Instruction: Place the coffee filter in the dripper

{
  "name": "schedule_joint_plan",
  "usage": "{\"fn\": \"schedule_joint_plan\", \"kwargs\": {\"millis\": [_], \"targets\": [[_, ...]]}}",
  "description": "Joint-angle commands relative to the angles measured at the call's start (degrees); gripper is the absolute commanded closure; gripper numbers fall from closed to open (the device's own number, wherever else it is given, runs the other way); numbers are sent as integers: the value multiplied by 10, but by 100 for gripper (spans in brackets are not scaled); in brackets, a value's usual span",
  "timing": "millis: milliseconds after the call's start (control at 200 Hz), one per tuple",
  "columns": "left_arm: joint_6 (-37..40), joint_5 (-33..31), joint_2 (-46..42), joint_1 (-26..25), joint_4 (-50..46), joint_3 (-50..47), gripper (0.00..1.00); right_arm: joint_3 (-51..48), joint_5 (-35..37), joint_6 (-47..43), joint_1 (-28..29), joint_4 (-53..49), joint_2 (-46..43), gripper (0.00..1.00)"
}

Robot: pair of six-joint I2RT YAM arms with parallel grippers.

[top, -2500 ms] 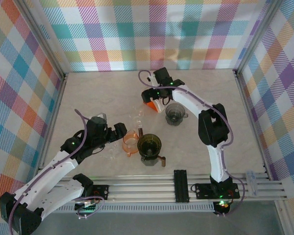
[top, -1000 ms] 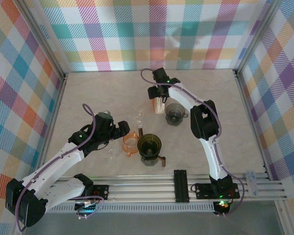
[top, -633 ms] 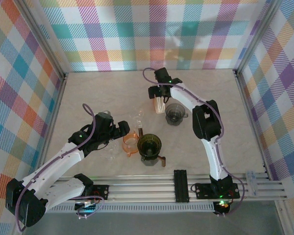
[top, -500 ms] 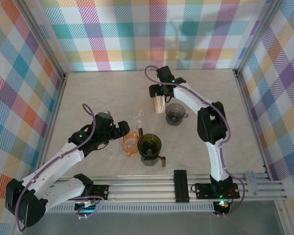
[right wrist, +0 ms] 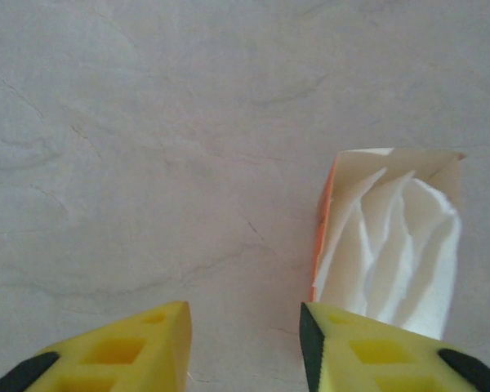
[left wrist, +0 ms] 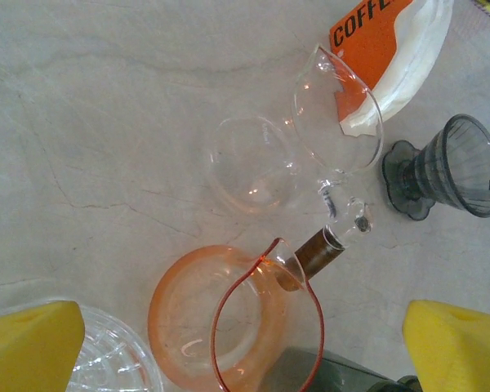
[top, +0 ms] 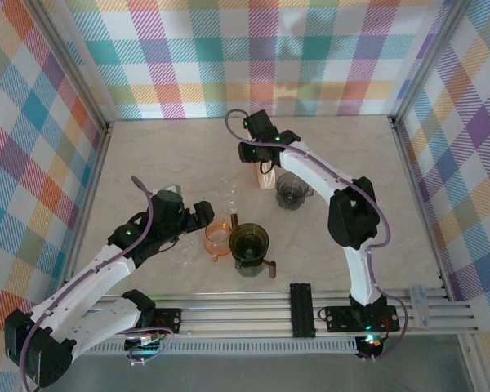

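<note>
Left claw (top: 201,217) hangs spread at the orange cup's (top: 218,238) 9 o'clock. Coffee filters (right wrist: 396,241) stand in their packet (top: 265,176) on the table (top: 163,155). Right claw (right wrist: 243,320), partly open, hovers beside them, probably lining up a pinch. Grey dripper (top: 292,189) sits at the packet's 4 o'clock.

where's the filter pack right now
In the top view, the filter pack stands toward the table's back centre, just left of the grey dripper, beside the right gripper.

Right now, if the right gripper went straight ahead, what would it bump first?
Probably the bare table, not the filter pack just beside it. The right gripper points down, partly open, though depth is hard to judge.
</note>
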Motion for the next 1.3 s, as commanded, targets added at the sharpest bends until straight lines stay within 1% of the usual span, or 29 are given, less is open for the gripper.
{"fn": "schedule_joint_plan", "kwargs": {"millis": [0,65,215,430,675,945,1180,1295], "targets": [[17,-17,-13,-3,4,-6,0,32,16,11,-2,-35,26,64],[17,-17,-15,-2,4,-8,0,41,30,12,-2,-44,36,67],[16,-17,-16,-2,6,-14,0,52,50,9,-2,-55,50,69],[16,-20,-16,-1,8,-16,0,73,63,5,-2,-65,68,73],[16,-23,-16,0,7,-17,0,97,64,3,-2,-80,88,75],[16,-24,-18,2,5,-20,0,108,84,-2,-3,-86,104,78],[16,-24,-21,3,6,-21,0,109,93,-2,-2,-81,106,84],[15,-24,-22,3,7,-22,0,111,97,-2,-2,-80,105,90]]}}
